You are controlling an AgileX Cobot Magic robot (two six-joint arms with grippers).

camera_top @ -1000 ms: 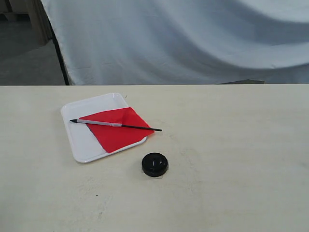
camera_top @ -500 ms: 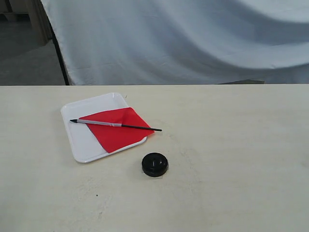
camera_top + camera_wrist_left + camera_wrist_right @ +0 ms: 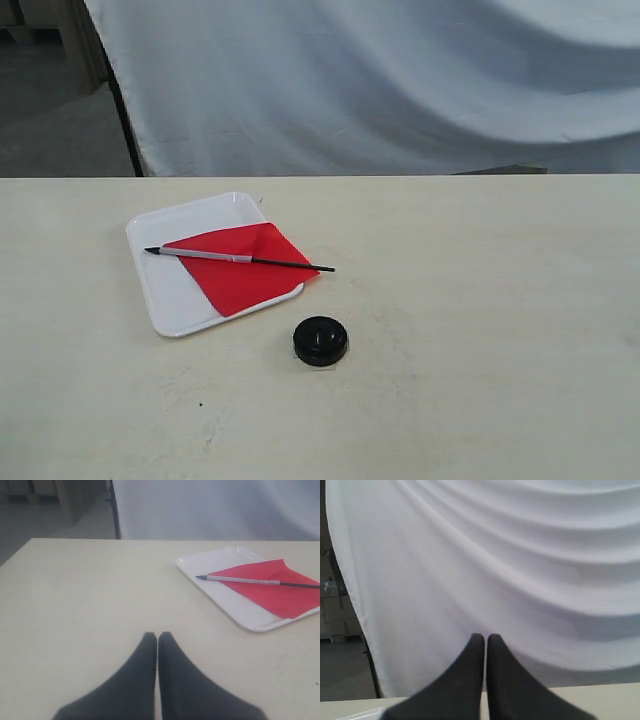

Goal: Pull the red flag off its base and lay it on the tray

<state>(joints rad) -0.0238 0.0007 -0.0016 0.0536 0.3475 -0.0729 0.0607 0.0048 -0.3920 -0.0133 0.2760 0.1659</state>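
Here's the pale table (image 3: 480,330), and left of centre sits the white tray (image 3: 168,300), turned at a slant. The red flag (image 3: 245,278) lies flat on it, cloth spread across the tray's right half, one corner spilling over the rim onto the tabletop. The stick runs across the cloth's middle, with its pointed black tip over the tray on the left and its thin black end poking past the rim on the right. Near the tray's front right corner, but apart from it, sits the base (image 3: 320,340), round, glossy and black, on bare table. Behind it all hangs a draped white sheet (image 3: 400,90).
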